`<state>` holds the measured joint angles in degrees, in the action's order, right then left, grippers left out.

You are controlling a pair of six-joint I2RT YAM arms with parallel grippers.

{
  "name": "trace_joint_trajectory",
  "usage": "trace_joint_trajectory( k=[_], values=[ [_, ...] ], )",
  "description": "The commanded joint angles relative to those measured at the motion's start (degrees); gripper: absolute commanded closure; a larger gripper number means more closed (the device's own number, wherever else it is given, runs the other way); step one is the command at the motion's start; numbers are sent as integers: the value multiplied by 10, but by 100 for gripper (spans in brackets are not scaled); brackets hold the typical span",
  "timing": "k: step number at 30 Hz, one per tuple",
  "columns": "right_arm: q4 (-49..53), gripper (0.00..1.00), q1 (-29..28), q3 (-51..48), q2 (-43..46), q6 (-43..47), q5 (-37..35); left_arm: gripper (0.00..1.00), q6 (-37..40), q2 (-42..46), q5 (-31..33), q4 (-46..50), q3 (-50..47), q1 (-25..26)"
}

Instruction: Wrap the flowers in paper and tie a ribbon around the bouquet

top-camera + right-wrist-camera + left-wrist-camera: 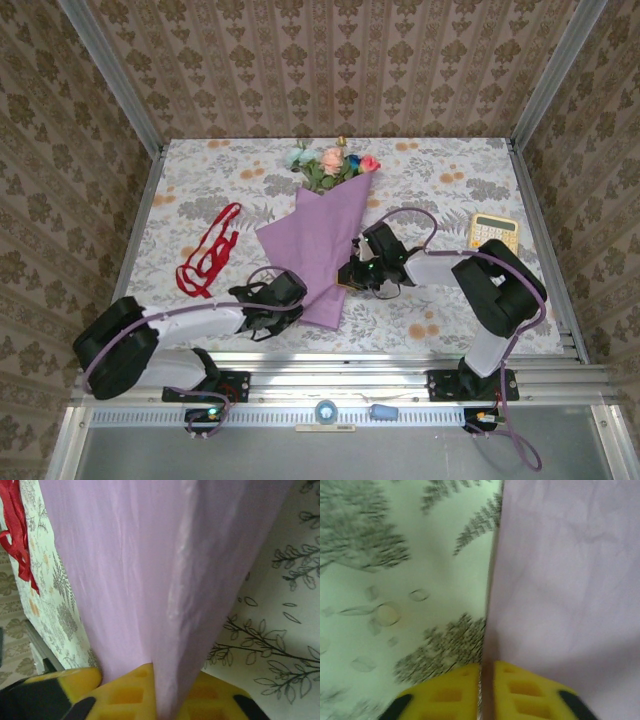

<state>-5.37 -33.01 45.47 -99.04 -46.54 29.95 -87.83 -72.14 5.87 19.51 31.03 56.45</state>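
Lilac paper point(322, 250) is already folded into a cone round the flowers point(330, 162), heads toward the table's point(450, 180) far edge. 1 gripper holds the wrap closed, I'd say: the left gripper point(486, 692) is moving over its left edge, while the right gripper point(167, 695) pinches the overlapping fold. Red ribbon point(205, 255) lies untouched near the left edge.

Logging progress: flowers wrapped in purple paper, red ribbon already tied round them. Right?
No. The flowers are wrapped in the purple paper, but the red ribbon is untied; the top view shows it lying loose on the tablecloth, left of the paper.
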Motion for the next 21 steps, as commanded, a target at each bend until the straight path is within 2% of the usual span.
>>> trace_joint_trajectory(
  k=[1,3,8,14,21],
  values=[
    [56,98,-8,30,32,24,-41,74,30,40,9,121,67,4],
    [66,100,-10,35,37,27,-45,71,43,35,-8,107,92,3],
    [71,100,-13,43,34,25,-45,71,36,-47,-71,-18,121,3],
    [68,100,-14,46,27,19,-41,75,45,-117,-80,-20,151,-5],
    [43,100,-13,26,14,25,-32,85,43,-162,-87,-56,86,-21]
  ],
)
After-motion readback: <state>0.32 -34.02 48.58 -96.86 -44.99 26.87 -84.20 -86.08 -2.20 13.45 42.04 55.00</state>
